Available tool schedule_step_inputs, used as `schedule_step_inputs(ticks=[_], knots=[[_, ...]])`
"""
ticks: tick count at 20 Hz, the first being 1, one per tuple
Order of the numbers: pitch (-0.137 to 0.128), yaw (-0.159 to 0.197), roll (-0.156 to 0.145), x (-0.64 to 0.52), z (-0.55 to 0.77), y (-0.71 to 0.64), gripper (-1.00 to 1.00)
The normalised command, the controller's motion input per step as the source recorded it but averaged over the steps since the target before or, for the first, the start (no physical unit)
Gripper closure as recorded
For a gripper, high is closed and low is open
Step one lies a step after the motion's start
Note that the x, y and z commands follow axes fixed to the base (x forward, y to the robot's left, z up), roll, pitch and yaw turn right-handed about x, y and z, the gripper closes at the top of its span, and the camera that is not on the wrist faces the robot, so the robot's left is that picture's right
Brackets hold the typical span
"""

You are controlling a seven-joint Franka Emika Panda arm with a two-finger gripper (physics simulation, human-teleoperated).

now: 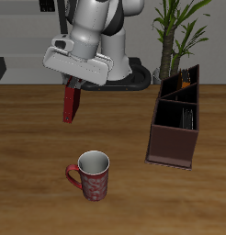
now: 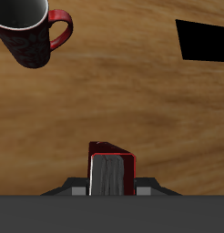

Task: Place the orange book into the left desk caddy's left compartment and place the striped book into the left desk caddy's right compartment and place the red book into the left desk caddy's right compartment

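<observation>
From the exterior view, the tool (image 1: pixel 71 89) sits in the upper left of the frame, clenched on the red book (image 1: pixel 72 106), which hangs edge-down well above the bench (image 1: pixel 32 156). The left desk caddy (image 1: pixel 176 119) stands at the right of the frame, its near end low and its taller slanted walls toward the back by the plant (image 1: pixel 179 27). Dark shapes already sit inside it (I cannot tell which books they are). The patterned mug (image 1: pixel 90 174) stands below the book in the frame, nearer the front edge.

To do this carry well, I judge the arm should keep the book high, travel across toward the caddy, and clear its wall before lowering into the right compartment, holding the book upright so it slips between the partitions.

In the wrist view, the red book (image 2: pixel 111 173) shows pale page edges between the fingers (image 2: pixel 141 188), held squarely. The mug (image 2: pixel 27 32) and a dark shape both lie well apart from it, so the path looks open.
</observation>
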Motion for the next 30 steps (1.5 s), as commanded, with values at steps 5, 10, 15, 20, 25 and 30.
schedule_step_inputs(ticks=[5, 10, 15, 20, 25, 30], knots=[[0.016, -0.004, 0.252, -0.02, 0.2, 0.4, 1.0], [-0.023, 0.105, 0.183, 0.03, 0.25, 0.3, 1.0], [0.001, 0.295, 0.171, 0.02, 0.17, 0.24, 1.0], [-0.033, 0.018, -0.006, -0.05, 0.27, 0.04, 1.0], [-0.036, -0.089, -0.112, 0.02, 0.35, -0.01, 1.0], [-0.035, -0.088, -0.09, 0.02, 0.39, 0.13, 1.0]])
